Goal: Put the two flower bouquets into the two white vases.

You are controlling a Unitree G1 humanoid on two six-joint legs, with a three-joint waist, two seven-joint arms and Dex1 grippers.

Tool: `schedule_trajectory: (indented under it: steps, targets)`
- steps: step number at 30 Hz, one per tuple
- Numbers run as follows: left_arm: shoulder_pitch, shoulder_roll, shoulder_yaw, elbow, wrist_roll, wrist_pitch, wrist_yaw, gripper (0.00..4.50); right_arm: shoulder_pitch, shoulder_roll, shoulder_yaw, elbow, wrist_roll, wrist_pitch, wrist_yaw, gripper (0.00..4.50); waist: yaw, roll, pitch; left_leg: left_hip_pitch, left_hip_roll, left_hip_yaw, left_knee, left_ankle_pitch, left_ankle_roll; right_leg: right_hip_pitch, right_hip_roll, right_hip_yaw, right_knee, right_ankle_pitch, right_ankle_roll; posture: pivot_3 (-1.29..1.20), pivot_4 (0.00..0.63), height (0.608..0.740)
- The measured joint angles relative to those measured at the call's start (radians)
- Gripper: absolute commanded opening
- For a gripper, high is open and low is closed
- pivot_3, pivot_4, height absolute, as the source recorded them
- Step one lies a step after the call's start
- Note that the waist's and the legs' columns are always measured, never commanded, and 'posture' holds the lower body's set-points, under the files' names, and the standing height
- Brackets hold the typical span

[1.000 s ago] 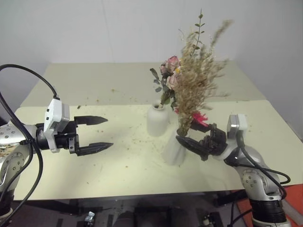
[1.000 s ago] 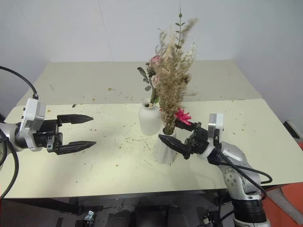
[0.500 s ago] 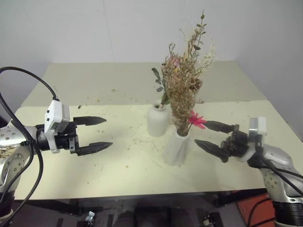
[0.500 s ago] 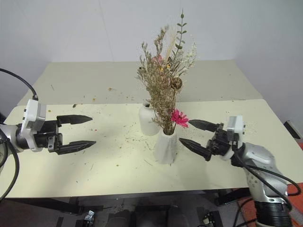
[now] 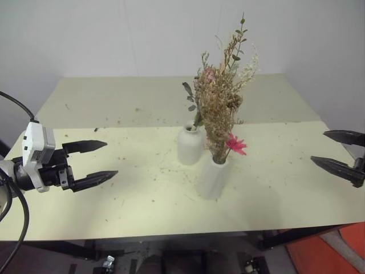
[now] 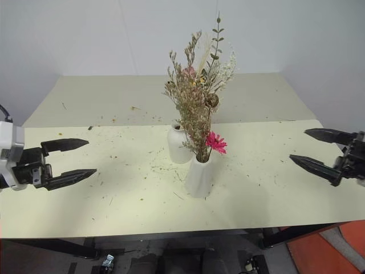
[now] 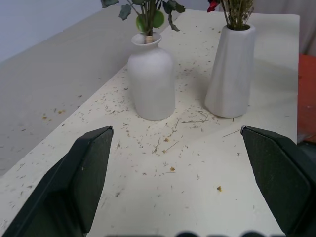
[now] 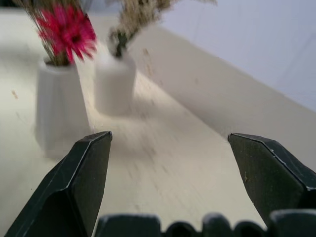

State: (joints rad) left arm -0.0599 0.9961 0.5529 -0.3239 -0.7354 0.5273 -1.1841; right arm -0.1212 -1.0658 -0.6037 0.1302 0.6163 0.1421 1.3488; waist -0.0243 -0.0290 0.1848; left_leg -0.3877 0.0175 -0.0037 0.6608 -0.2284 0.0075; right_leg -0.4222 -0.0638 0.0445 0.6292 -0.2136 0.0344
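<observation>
On table [image 5: 142,194] | dried grasses [image 5: 219,108] upright in tapered vase [image 5: 212,178] | left gripper [image 5: 90,162], right gripper [image 5: 340,152] spread wide, empty

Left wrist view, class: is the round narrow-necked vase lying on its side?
No, the round narrow-necked vase stands upright on the table, green stems rising from its mouth.

Can't separate rose bouquet [image 5: 203,80] from dried grass bouquet [image 5: 221,108] in head views, stems overlap; bottle vase [image 5: 190,145] partly behind front vase [image 5: 213,177]. Right gripper [image 5: 342,153] cut by frame edge, body out of shot. Left wrist view crops both bouquets above vase necks. Right wrist view blurred, vase edges smeared
</observation>
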Motion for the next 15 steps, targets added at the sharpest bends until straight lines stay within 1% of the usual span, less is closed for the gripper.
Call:
schedule_trajectory:
  steps: [2,6,8,11,15]
  targets:
    - [0.002,0.011,0.010,0.000,0.000,0.003,0.000,4.50,0.002,-0.024,0.000,0.048,-0.042,-0.030,0.004,4.41,0.001,0.000,0.000,0.000,0.000,0.000,0.000,0.000,0.000,0.000,0.000,0.000,0.000,0.000,0.000,0.00,0.150,0.740]
    - [-0.004,0.051,0.036,0.004,-0.005,0.023,-0.004,4.50,0.004,-0.033,0.000,0.124,-0.092,-0.051,0.001,4.41,0.001,0.000,0.000,0.000,0.000,0.001,0.000,0.000,0.000,-0.001,0.000,0.001,0.000,0.000,0.000,0.00,0.150,0.740]
    - [-0.005,0.070,0.049,0.015,-0.008,0.023,-0.015,4.50,0.024,-0.040,-0.005,0.128,-0.099,-0.055,0.006,4.41,0.001,0.000,0.000,0.000,0.000,0.001,0.000,0.000,0.000,-0.001,0.000,0.001,0.000,0.000,0.000,0.00,0.150,0.740]
    - [-0.006,0.077,0.057,0.033,-0.006,0.023,-0.025,4.50,0.072,-0.040,-0.039,0.142,-0.104,-0.070,0.027,4.41,0.003,0.000,0.000,0.000,0.000,0.001,0.000,0.000,0.000,-0.001,0.000,0.001,0.000,0.000,0.000,0.00,0.150,0.740]
    - [-0.013,0.084,0.057,0.032,-0.015,0.045,-0.026,4.50,0.096,-0.040,-0.054,0.160,-0.112,-0.080,0.037,4.41,0.003,0.000,0.000,0.000,0.000,0.002,0.000,0.000,0.000,0.000,0.000,0.002,0.000,0.000,0.000,0.00,0.150,0.740]
